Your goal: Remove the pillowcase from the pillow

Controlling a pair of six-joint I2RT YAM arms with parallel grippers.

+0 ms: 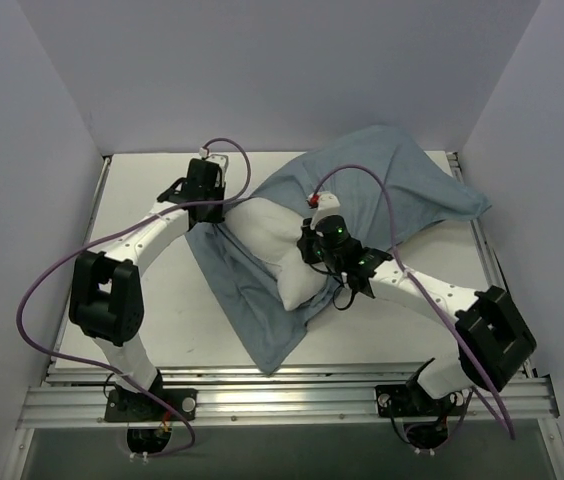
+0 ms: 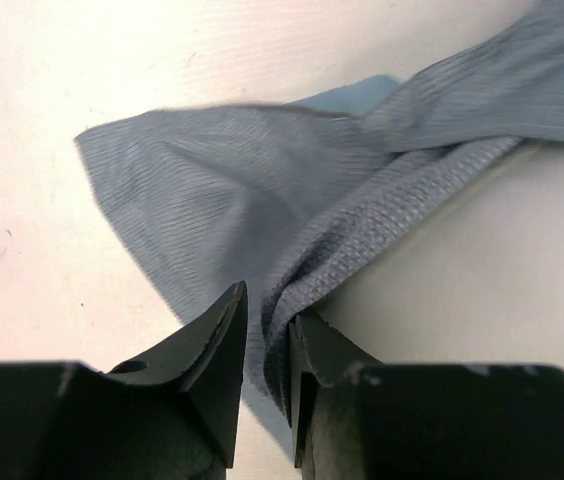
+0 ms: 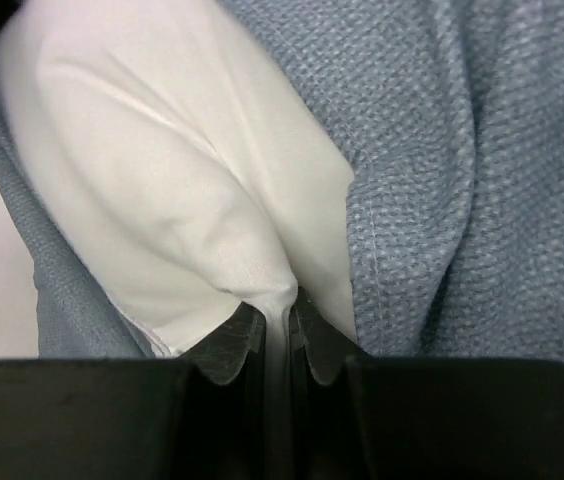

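Right gripper [image 3: 277, 320]: clamped on a pinched fold of the pillow [image 3: 162, 170], white fabric drawn up between the jaws.
Pillow position: laid diagonally at mid-table [image 1: 162, 310], near end bare, far end judged to be covered by the pillowcase [image 1: 392, 180].
Left gripper [image 2: 267, 310]: closed on a bunched, twisted rope of blue-grey cloth at the far-left hem.
Step in hand: the two grips are to be drawn apart, cushion one way and cover the other.
Done well: the pull should be kept along the pillow's length. Only a thin fold is held by the right jaws, so a slow, steady draw is advised to avoid slip. The left grip should be kept low so the mouth is held open.
Wrist views only: what each jaw pair actually holds. This is masked by the wrists from above.
Top view only: overall layout, loose cover spread under the near end, and the plump far-right part.
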